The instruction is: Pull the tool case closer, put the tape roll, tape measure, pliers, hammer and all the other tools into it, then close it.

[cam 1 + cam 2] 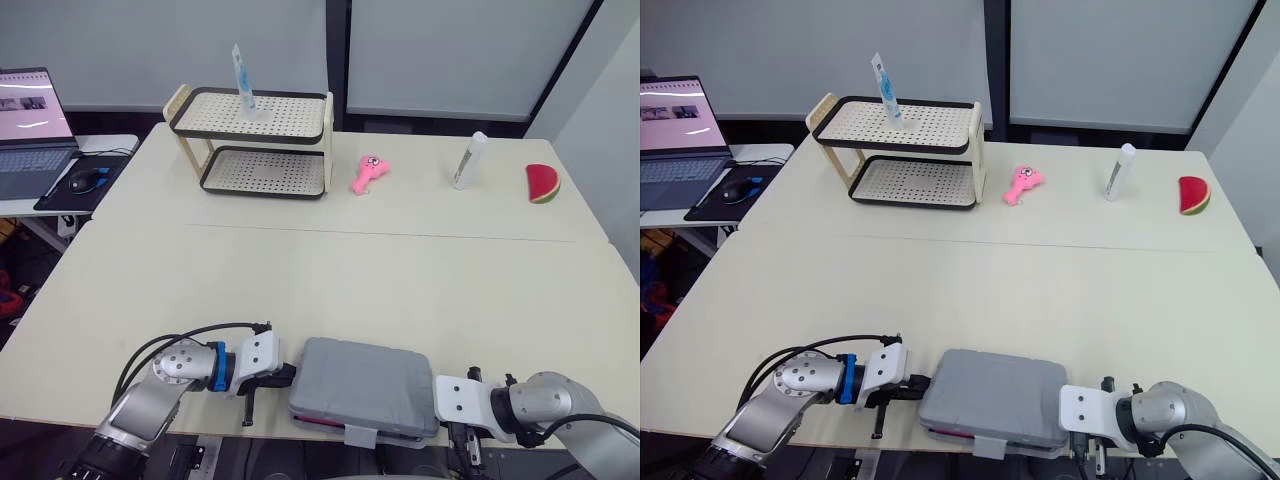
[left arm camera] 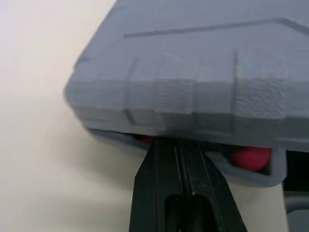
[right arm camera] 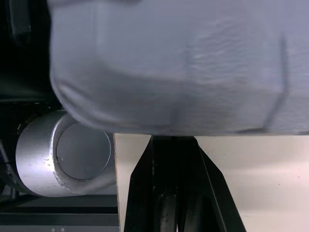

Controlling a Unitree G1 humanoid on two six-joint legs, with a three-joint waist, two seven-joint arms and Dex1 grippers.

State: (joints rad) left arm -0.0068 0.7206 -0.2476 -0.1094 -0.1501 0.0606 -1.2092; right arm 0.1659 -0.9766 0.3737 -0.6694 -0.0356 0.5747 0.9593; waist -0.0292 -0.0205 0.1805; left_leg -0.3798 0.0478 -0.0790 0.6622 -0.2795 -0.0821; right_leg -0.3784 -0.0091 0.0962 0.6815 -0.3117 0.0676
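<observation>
The grey tool case (image 1: pixel 365 385) lies at the table's front edge with its lid down. In the left wrist view a thin gap under the lid (image 2: pixel 193 72) shows something red (image 2: pixel 250 157) inside. My left gripper (image 1: pixel 285 377) is shut, its tip (image 2: pixel 176 145) touching the case's left side just under the lid edge. On the other side my right gripper (image 1: pixel 1068 425) is also shut, its tip (image 3: pixel 174 140) against the case's right side at the table edge. Nothing is held in either.
A two-tier rack (image 1: pixel 255 145) with an upright tube (image 1: pixel 243 80) stands at the back left. Further right are a pink toy (image 1: pixel 369 174), a white bottle (image 1: pixel 469 160) and a watermelon slice (image 1: pixel 542 184). A laptop (image 1: pixel 30 120) and mouse (image 1: pixel 85 180) sit on a side table.
</observation>
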